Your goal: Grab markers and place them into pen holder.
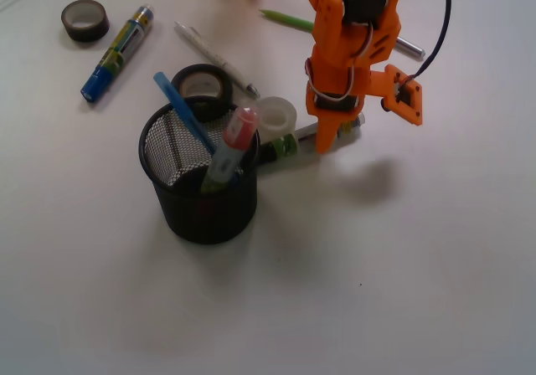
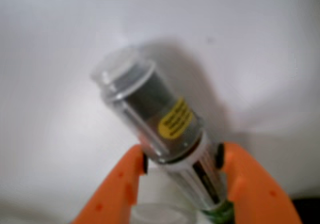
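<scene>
A: What are the jaws doing?

B: The gripper [image 1: 328, 141] is down at the tabletop [image 1: 402, 274], and its jaws sit one on each side of the green marker [image 2: 165, 129], pressed against the barrel. The clear cap end sticks out ahead of them, so the grip is behind the cap, probably so the barrel won't pivot.

A: Is it lifted?

B: Can't tell; it looks to lie on or just above the tabletop.

A: Where's the pen holder [image 1: 201, 191]?

B: Just beside the jaws, on the marker's far end. The red marker [image 1: 230, 149] leans in it with a flat blue stick [image 1: 182, 111]. A white tape roll [image 1: 275, 115] lies between cup and jaws.

A: And the blue marker [image 1: 117, 53]?

B: Well away beyond the cup, near a black tape roll [image 1: 85, 19]. I'd guess it goes last.
</scene>
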### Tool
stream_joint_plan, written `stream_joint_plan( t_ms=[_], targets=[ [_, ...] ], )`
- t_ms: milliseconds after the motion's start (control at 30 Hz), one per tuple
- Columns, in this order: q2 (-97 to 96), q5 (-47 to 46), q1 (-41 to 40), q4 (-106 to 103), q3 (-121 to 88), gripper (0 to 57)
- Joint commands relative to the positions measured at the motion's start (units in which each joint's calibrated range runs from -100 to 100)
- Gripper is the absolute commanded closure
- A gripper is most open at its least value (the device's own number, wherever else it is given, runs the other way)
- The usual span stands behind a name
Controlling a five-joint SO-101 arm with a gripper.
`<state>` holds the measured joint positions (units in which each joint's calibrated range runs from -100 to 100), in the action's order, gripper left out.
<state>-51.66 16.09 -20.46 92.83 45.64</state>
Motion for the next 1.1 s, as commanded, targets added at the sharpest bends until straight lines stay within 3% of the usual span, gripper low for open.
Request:
stream_joint_plan(
  t_ms=[0,100,467,833,1067],
  targets=[
    [0.53,0.44,0.01,-0.18,2.0,51.1],
    [0.53,0.49,-0.06,-0.27,1.91,57.3],
    [2.14,2.25,-2.68,-1.14,3.9,57.0],
    [15.83,16.07,-0.59,6.38,39.41,57.0],
    [18.12,23.74,5.47,2.71,53.72,57.0]
  ],
)
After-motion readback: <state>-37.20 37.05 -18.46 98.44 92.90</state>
